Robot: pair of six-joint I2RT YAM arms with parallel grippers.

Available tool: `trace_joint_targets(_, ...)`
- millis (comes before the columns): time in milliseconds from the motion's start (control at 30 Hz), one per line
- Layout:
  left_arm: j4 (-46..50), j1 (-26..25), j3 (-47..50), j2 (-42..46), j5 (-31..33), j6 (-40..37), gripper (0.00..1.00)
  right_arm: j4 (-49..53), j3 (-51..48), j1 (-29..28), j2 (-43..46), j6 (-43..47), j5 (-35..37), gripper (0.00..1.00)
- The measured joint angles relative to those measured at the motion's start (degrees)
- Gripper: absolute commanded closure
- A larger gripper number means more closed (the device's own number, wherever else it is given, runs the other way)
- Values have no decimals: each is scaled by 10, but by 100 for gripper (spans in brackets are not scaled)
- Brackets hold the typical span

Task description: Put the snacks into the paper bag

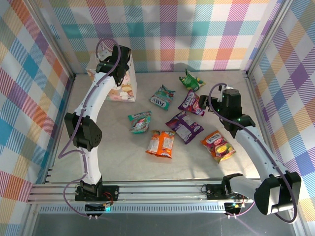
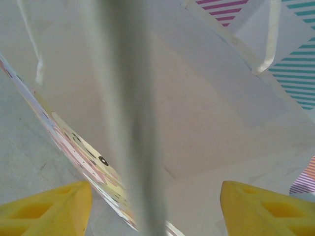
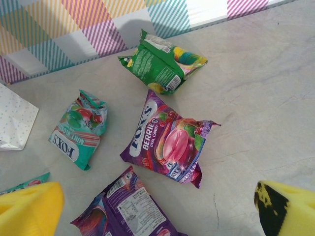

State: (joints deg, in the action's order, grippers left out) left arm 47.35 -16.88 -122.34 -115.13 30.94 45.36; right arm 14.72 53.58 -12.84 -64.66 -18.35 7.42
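Note:
The white printed paper bag [image 1: 122, 90] stands at the back left. My left gripper [image 1: 114, 66] is at its top and open; in the left wrist view its yellow fingers [image 2: 51, 209] straddle a blurred cord handle of the bag [image 2: 206, 113], with the white inside and a cord handle [image 2: 268, 42] ahead. Several snacks lie mid-table: green [image 1: 191, 80], teal [image 1: 161, 97], purple Fox's [image 1: 191, 103], another teal [image 1: 139, 121], purple back-side up [image 1: 184, 127], orange-red [image 1: 161, 143], orange-pink [image 1: 218, 145]. My right gripper [image 1: 219, 102] hovers open just right of the purple Fox's packet [image 3: 170, 140].
Checked walls enclose the table on three sides. A metal rail [image 1: 162, 189] runs along the near edge by the arm bases. Bare tabletop [image 1: 236, 83] lies at the back right. In the right wrist view the green packet [image 3: 162, 61] lies close to the back wall.

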Motion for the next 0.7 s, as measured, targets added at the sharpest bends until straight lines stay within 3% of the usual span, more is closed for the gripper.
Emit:
trace_joint_targets(367, -9, 16, 18, 0, -27, 38, 43, 12, 0, 0, 30, 12, 1, 1)
trace_joint_targets(700, -12, 39, 59, 38, -48, 46, 38, 13, 0, 0, 32, 12, 0, 1)
